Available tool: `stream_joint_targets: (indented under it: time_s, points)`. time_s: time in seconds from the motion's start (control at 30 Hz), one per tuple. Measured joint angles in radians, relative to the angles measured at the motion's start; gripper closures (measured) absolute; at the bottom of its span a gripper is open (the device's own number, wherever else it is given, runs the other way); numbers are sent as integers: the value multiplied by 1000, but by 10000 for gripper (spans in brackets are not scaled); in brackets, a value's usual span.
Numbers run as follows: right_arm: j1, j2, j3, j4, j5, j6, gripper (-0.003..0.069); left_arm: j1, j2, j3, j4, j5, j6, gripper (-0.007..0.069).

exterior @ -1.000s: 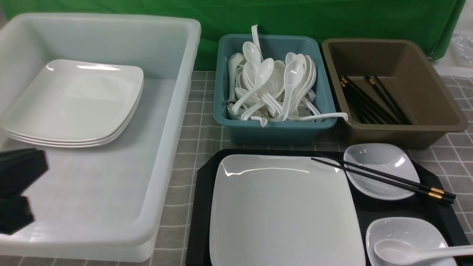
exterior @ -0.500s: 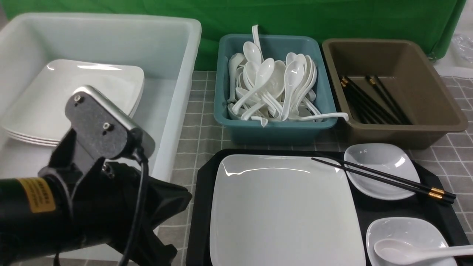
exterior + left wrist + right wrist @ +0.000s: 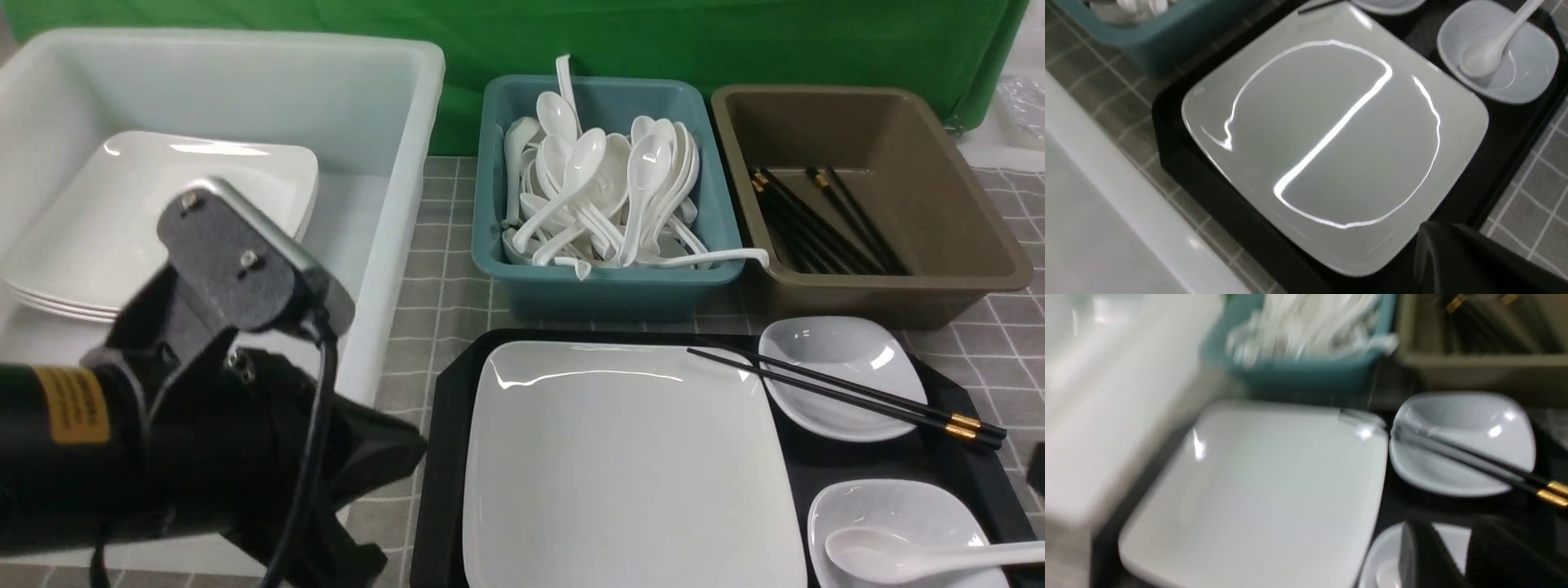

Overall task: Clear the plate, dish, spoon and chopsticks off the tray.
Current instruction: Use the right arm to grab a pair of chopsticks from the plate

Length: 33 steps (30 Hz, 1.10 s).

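The left fingers (image 3: pixel 1457 261), now closed, should be opened before the large glossy white square plate (image 3: pixel 629 465) is gripped by its left rim. The right fingers (image 3: pixel 1425 555) are partly open.

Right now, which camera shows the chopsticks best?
The front view: the chopsticks lie sharp and whole across the far small dish, gold bands included. The right wrist view shows the chopsticks blurred and cut off at the edge; the left wrist view catches only one dark tip.
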Motion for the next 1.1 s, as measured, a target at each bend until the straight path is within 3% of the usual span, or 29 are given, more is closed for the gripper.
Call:
stream_joint_targets:
  time_s: [0.17,0.37,0.53,0.63,1.1]
  points:
    - [44,407,-293,-41,256,-201,445,0,0,-92,11,93,23,620]
    - [-44,761,-493,-49,406,-407,370,0,-27,-95,18,151,45,620]
    - [-140,921,-555,-60,387,-481,234,0,-92,-95,19,148,47,620]
    - [-150,1009,-580,-63,343,-544,174,0,-132,-95,19,140,47,620]
    - [-150,1174,-586,-131,203,-596,167,0,-150,-95,15,147,47,620]
